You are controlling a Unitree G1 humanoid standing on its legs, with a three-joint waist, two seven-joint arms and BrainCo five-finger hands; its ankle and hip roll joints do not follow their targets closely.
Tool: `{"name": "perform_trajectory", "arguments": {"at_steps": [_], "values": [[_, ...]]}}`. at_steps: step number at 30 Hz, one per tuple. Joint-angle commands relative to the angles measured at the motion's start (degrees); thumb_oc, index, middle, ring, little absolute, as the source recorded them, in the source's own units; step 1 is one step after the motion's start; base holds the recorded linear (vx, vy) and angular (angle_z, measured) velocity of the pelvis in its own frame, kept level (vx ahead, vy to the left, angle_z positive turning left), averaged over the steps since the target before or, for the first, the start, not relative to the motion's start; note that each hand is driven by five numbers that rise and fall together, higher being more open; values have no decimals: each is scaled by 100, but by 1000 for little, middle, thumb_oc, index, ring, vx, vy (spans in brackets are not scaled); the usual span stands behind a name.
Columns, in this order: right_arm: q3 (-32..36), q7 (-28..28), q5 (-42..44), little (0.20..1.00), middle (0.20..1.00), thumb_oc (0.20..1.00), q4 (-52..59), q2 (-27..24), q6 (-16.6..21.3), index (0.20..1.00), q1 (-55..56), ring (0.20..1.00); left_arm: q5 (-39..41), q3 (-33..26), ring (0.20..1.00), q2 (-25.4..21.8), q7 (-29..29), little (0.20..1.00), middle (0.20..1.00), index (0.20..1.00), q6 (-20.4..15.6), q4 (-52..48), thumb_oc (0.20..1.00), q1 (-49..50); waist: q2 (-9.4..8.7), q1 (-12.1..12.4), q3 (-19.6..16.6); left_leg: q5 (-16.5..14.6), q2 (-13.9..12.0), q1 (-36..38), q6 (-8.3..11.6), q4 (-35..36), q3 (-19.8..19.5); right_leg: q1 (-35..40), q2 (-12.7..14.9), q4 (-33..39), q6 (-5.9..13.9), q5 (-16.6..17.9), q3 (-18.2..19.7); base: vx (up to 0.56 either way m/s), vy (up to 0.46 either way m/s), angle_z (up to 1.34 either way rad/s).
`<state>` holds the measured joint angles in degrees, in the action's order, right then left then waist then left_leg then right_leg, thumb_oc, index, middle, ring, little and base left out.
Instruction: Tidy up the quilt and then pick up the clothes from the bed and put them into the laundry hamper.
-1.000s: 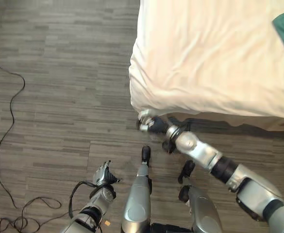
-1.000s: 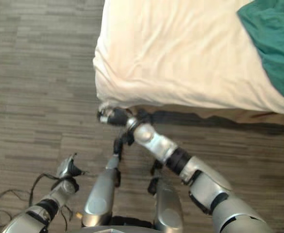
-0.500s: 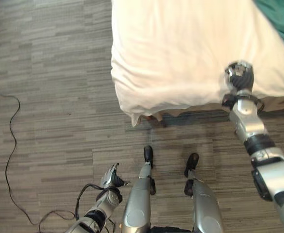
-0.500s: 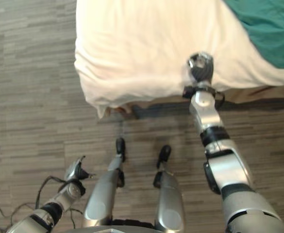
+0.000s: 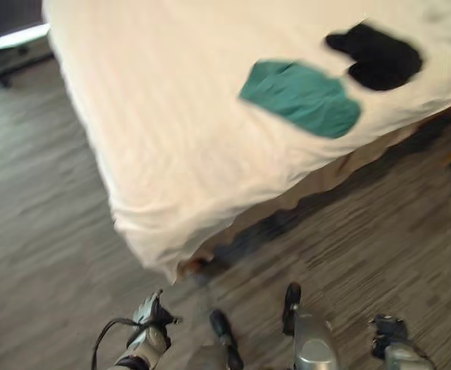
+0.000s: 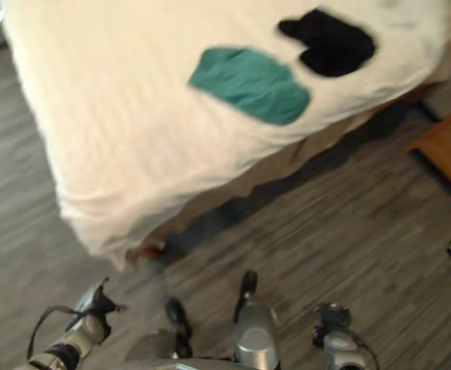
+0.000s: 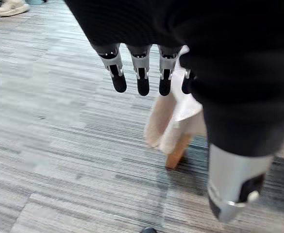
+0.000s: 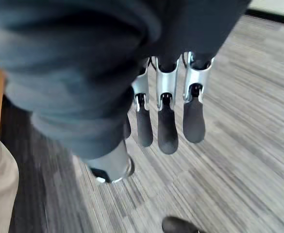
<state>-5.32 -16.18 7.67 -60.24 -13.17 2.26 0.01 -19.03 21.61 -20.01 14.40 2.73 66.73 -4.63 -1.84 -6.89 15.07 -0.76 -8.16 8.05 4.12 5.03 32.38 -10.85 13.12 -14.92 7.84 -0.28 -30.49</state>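
Left hand point(image 5: 149, 317) low at the robot's left side above the wood-grain floor point(image 5: 48, 231), fingers point(image 7: 140, 73) straight and relaxed, holding nothing; in its wrist view the fingers hang over the floor with the bed's wooden leg point(image 7: 177, 154) and a drooping corner of quilt past them; right hand point(image 6: 331, 324) low at the robot's right side, also over the floor, fingers point(image 8: 165, 111) partly curled, nothing in them.

Cream quilt point(image 5: 171, 131) spread over the bed, its near corner hanging down toward the floor; green garment point(image 5: 302, 96) lies flat on the quilt close to the bed's side edge; black garment point(image 5: 375, 55) lies just beyond it, further along the bed, the two nearly touching; both garments well apart from either hand; wooden furniture piece point(image 6: 449, 150) stands on the floor to the robot's right of the bed.
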Motion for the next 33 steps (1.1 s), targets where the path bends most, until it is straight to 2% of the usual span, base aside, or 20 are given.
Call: {"name": "perform_trajectory", "arguments": {"at_steps": [1, 4, 5, 6, 7, 8, 9, 11, 13, 15, 17, 18, 19, 20, 22, 25, 27, 28, 29, 33], "values": [[-145, 125, -311, 1000, 1000, 1000, -234, -249, 44, 1000, -192, 1000, -826, 245, 1000, 62, -171, 1000, 1000, 1000, -11, 130, 1000, -409, 108, -122, -95, -819, 82, 260, -18, -706, -444, 153, -259, 288, 218, -145, -93, 351, -154, -138], [-473, 280, -443, 1000, 1000, 1000, -456, -253, -26, 1000, -192, 1000, -1033, 369, 1000, 168, -307, 1000, 1000, 1000, -34, 233, 1000, -471, 132, -147, -235, 104, -557, -25, 483, -2611, -372, 603, -999, 974, -272, -463, 501, 334, -211, -83], [-832, 271, -811, 1000, 1000, 1000, -366, -291, -40, 1000, -222, 1000, -859, 326, 1000, 228, -160, 1000, 1000, 1000, -34, 124, 1000, -536, -42, 82, -131, 578, -714, -690, 526, -4068, -1199, 889, -1262, 1292, -531, -546, 941, 366, -247, -188], [-953, 251, -930, 1000, 1000, 1000, -374, -314, -59, 1000, -295, 1000, -778, 317, 1000, 256, -68, 1000, 1000, 1000, -29, 101, 1000, -557, -154, 230, -71, 357, -542, -1101, 383, -4575, -1679, 1024, -1276, 1441, -574, -531, 1186, 225, -139, -255], [-950, 249, -933, 1000, 1000, 1000, -378, -307, -59, 1000, -303, 1000, -775, 319, 1000, 252, -63, 1000, 1000, 1000, -30, 105, 1000, -563, -138, 226, -72, 324, -573, -1148, 382, -4643, -1700, 1017, -1299, 1452, -580, -529, 1179, 60, 38, -253], [-1057, 235, -1004, 1000, 1000, 1000, -387, -308, -68, 1000, -392, 1000, -697, 312, 1000, 288, 47, 1000, 1000, 1000, -47, 101, 1000, -622, -276, 337, -13, 172, -250, -1524, 151, -4704, -2021, 1012, -1203, 1505, -557, -422, 1453, 108, 105, -214], [-1155, 231, -1087, 1000, 1000, 1000, -442, -286, -73, 1000, -482, 1000, -625, 298, 1000, 332, 130, 1000, 1000, 1000, -71, 102, 1000, -669, -317, 433, 14, -11, -43, -1763, 107, -4652, -2343, 1099, -1165, 1584, -454, -419, 1722, 330, 290, -166], [-1318, 251, -1201, 1000, 1000, 1000, -593, -252, -101, 1000, -665, 1000, -524, 295, 1000, 470, 231, 1000, 1000, 1000, -158, 149, 1000, -735, -226, 610, 2, -377, 93, -1845, 24, -3025, -2733, 1321, -1096, 1812, -211, -430, 2571, 462, 376, -189], [-1384, 261, -1279, 1000, 1000, 1000, -650, -295, -73, 1000, -742, 1000, -468, 301, 1000, 528, 231, 1000, 1000, 1000, -207, 132, 1000, -724, -120, 745, -66, -134, 423, -1691, 82, -1460, -3084, 1424, -1071, 1836, -118, -471, 2900, 349, 284, -266], [-1407, 263, -1393, 1000, 1000, 1000, -599, -303, -48, 1000, -649, 1000, -597, 383, 1000, 509, 161, 1000, 1000, 1000, -186, 162, 1000, -684, -81, 765, -122, 6, 489, -1629, 85, -1071, -3212, 1475, -1125, 1406, -166, -735, 3042, 367, 199, -149], [-1366, 309, -1404, 1000, 1000, 1000, -637, -277, -22, 1000, -557, 1000, -677, 453, 1000, 484, 103, 1000, 1000, 1000, -210, 171, 1000, -661, -89, 739, -168, -54, 493, -1554, 15, -1112, -3159, 1470, -1171, 1114, -158, -884, 3058, 445, 221, -81], [-1296, 313, -1476, 1000, 1000, 1000, -574, -226, -69, 1000, -564, 1000, -764, 493, 1000, 472, 75, 1000, 1000, 1000, -162, 184, 1000, -685, -114, 668, -90, -331, 682, -1223, -206, -1088, -3008, 1019, -1026, -358, 134, -746, 2849, 432, 257, -45], [-1294, 313, -1476, 1000, 1000, 1000, -574, -227, -70, 1000, -567, 1000, -764, 493, 1000, 472, 75, 1000, 1000, 1000, -162, 185, 1000, -689, -112, 675, -104, -317, 678, -1242, -206, -1081, -3001, 990, -1030, -364, 133, -737, 2857, 458, 343, -37], [-1194, 320, -1462, 1000, 1000, 1000, -494, -203, -135, 1000, -609, 1000, -692, 440, 1000, 445, 111, 1000, 1000, 1000, -110, 160, 1000, -715, -27, 543, 49, -361, 635, -919, -308, -958, -2796, 326, -746, -1544, 397, 9, 2606, 313, 219, -21], [-1026, 243, -1312, 1000, 1000, 1000, -399, -137, -121, 1000, -574, 1000, -646, 398, 1000, 399, 147, 1000, 1000, 1000, -83, 156, 1000, -731, 97, 400, 111, -363, 580, -532, -356, -641, -2734, -183, -689, -2008, 336, 29, 2426, 432, 230, -46], [-943, 206, -1175, 1000, 1000, 1000, -345, -115, -82, 1000, -516, 1000, -641, 397, 1000, 380, 131, 1000, 1000, 1000, -114, 107, 1000, -754, 118, 229, 89, -432, 632, -249, -316, -426, -2800, -381, -928, -1367, 243, -176, 2388, 371, 36, 1], [-829, 160, -1002, 1000, 1000, 1000, -314, -107, -69, 1000, -403, 1000, -857, 443, 1000, 343, 51, 1000, 1000, 1000, -138, 165, 1000, -800, 69, -22, -20, -688, 755, 224, -200, -128, -2849, -607, -1068, 538, 270, -89, 2259, 577, -42, 52], [-830, 160, -1002, 1000, 1000, 1000, -311, -111, -70, 1000, -396, 1000, -860, 443, 1000, 347, 51, 1000, 1000, 1000, -138, 165, 1000, -796, 101, -34, -13, -696, 720, 250, -193, -112, -2861, -547, -1098, 613, 268, -62, 2230, 821, -75, 84], [-813, 141, -1030, 1000, 1000, 1000, -346, -75, -84, 1000, -402, 1000, -1011, 421, 1000, 341, 38, 1000, 1000, 1000, -121, 275, 1000, -778, 129, -115, -66, -898, 669, 597, -72, -95, -2746, -778, -904, 1272, 359, 201, 1752, 598, -55, 66], [-851, 175, -1041, 1000, 1000, 1000, -450, -61, -71, 1000, -313, 1000, -1040, 356, 1000, 364, 32, 1000, 1000, 1000, -140, 341, 1000, -645, 246, -171, -173, -809, 551, 716, 123, -788, -2783, -541, -924, 1345, 193, 309, 1495, 612, -112, 14]]}}
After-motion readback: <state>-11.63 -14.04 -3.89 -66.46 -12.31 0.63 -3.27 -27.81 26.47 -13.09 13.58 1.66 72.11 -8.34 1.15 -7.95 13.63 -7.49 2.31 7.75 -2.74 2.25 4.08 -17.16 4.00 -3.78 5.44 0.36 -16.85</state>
